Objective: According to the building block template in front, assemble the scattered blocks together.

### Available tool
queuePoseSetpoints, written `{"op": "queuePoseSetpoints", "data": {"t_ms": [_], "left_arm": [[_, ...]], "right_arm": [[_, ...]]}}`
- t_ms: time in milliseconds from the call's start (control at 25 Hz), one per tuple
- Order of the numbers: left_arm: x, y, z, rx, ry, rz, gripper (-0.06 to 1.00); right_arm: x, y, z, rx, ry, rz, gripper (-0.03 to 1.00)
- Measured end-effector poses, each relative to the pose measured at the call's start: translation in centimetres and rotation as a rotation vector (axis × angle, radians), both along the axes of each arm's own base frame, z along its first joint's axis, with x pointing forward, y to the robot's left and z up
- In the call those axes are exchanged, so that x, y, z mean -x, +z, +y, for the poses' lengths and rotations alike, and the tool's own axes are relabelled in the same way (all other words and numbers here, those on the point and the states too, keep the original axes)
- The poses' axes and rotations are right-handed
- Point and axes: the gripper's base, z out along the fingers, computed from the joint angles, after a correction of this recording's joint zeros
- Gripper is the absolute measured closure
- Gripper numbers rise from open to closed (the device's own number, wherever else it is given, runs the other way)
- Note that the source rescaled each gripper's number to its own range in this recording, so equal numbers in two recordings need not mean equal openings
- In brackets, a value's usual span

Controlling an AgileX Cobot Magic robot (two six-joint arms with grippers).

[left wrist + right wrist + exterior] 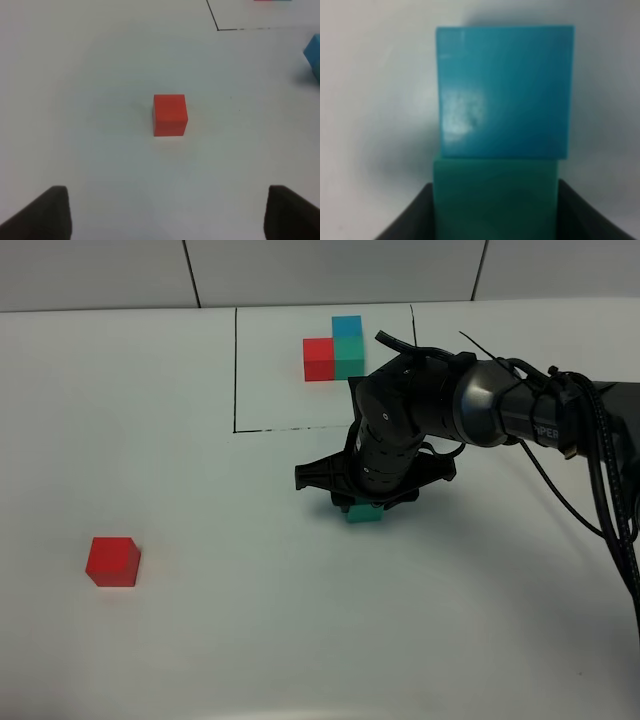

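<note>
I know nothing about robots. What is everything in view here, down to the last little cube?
white table: one, white, under everything.
grey panelled wall: one, grey, behind the table.
black drawn lines: one open frame, black, on the far part of the table.
building block template: one cluster of three cubes, red, teal-green and blue, inside the frame.
loose red cube: one, red, near left, alone.
loose teal-green cube: one, teal-green, centre, under the right gripper.
loose sky-blue cube: one, blue, touching the teal-green cube; hidden in the high view.
right arm: one, black, reaching in from the right.
right gripper: one, black, closed on the teal-green cube.
left gripper: one, black, open, facing the red cube.
</note>
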Motion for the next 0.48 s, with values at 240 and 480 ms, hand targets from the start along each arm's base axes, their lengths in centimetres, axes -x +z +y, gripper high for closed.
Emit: {"op": "queuePoseSetpoints", "data": {"t_ms": [240, 480], "left_arm": [[0.00, 0.00, 0.00, 0.000, 0.000, 0.000, 0.06], [0.00, 0.00, 0.00, 0.000, 0.000, 0.000, 0.06]], "right_arm": [[0.00, 0.00, 0.00, 0.001, 0.008, -0.001, 0.96], [0.02, -0.14, 0.03, 0.006, 0.032, 0.001, 0.92]]}}
